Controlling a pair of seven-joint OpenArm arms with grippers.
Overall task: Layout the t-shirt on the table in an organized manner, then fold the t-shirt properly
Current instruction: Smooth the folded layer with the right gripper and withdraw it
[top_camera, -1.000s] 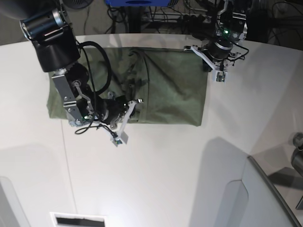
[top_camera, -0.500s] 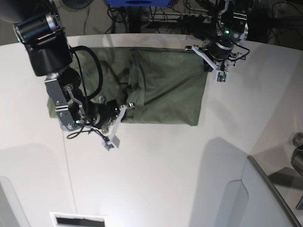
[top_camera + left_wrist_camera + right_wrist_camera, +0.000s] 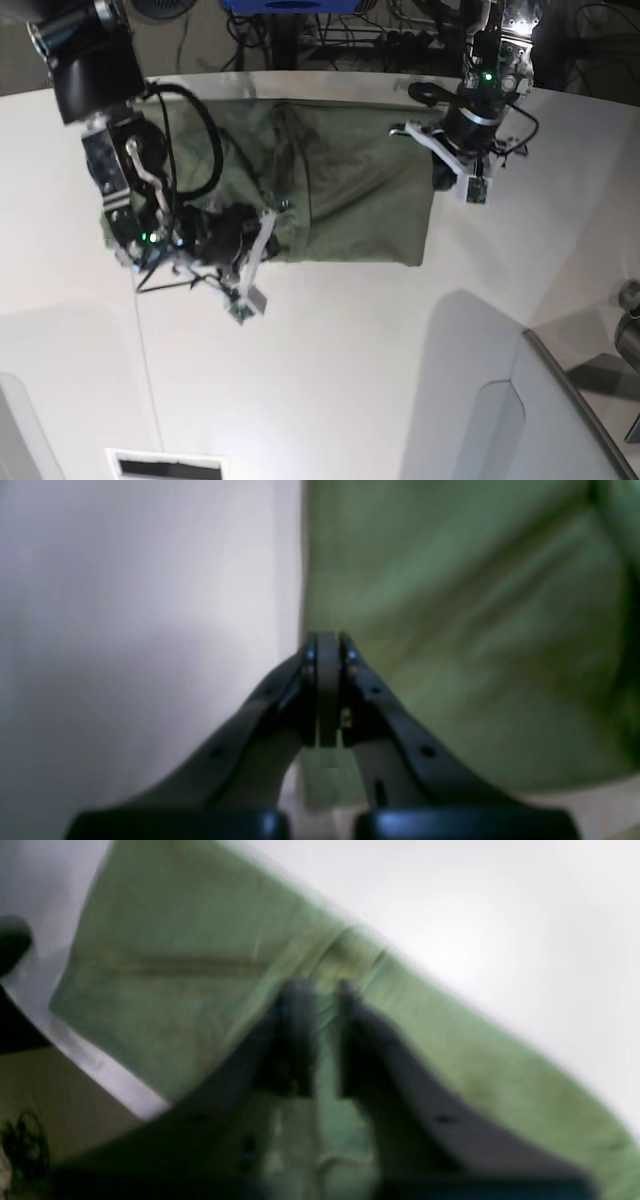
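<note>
White matte tabletop [image 3: 330, 370] carries the olive-green cotton t-shirt [image 3: 350, 200] spread flat at its far edge, left gripper [image 3: 327, 645] closed empty at the hem, right gripper [image 3: 320, 1000] slightly open above the cloth.

Right wrist view is smeared throughout: I can make out the right gripper [image 3: 320, 1040] only as two dark fingers over the t-shirt [image 3: 190, 1005], and cannot tell there whether cloth sits between them. The shirt's lower right runs off that view's edge.

Left wrist view is soft too; the weave and any hem detail are lost. The shirt continues past the top and right edges.

In the base view the right arm [image 3: 130, 190] and its cables cover the shirt's left part, so I cannot read the sleeve or neck there. The table [image 3: 330, 370] is cut off on all sides but the far one. Label text is too small to see.
</note>
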